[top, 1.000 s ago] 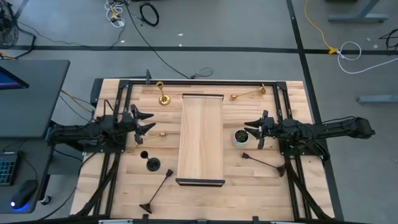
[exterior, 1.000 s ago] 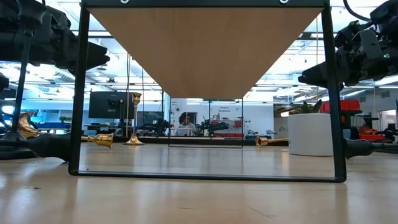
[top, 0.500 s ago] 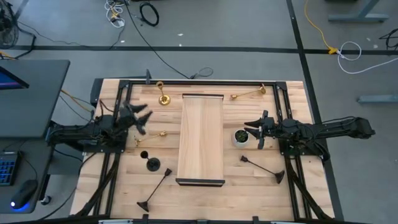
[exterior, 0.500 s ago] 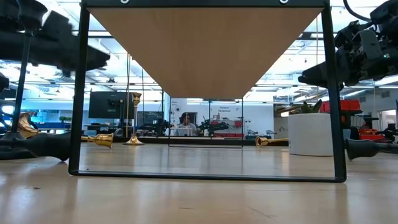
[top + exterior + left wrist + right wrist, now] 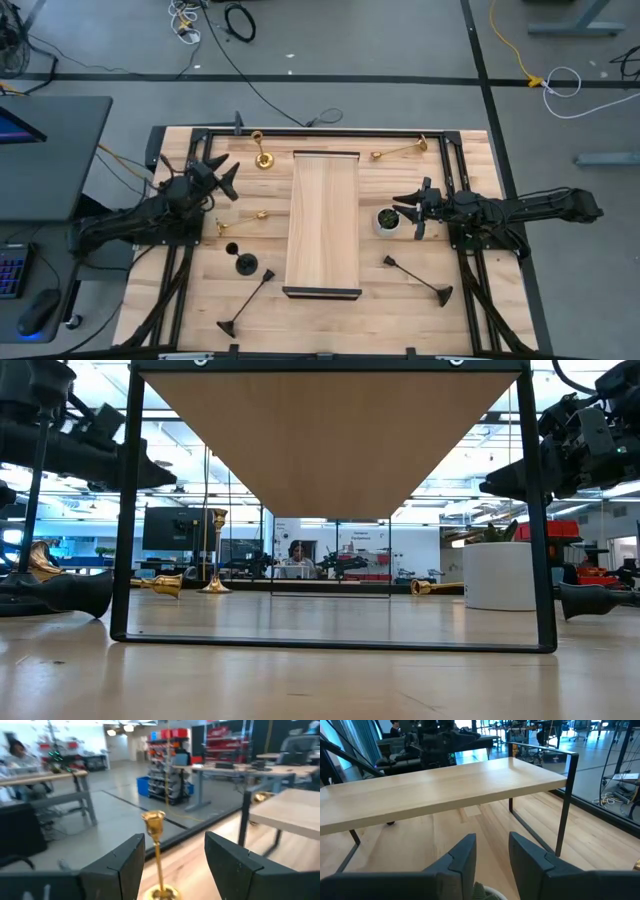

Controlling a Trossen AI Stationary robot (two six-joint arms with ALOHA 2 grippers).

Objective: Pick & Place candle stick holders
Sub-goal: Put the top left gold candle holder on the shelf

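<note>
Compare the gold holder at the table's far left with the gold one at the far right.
The left gold holder stands upright on its base; the right gold holder lies on its side. The left gripper is turned toward the left one; the right one has no gripper near it. Both are shiny brass and sit near the far edge.

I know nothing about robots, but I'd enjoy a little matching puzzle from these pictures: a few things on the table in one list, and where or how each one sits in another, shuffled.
Things:
1. upright brass holder
2. small white pot
3. wooden shelf
4. long black holder

Places or states:
A. runs down the table's middle
B. lying on its side, right of the shelf
C. just in front of the right gripper
D. standing at the far edge, ahead of the open left gripper

Pairs: 1-D, 2-C, 3-A, 4-B
</note>
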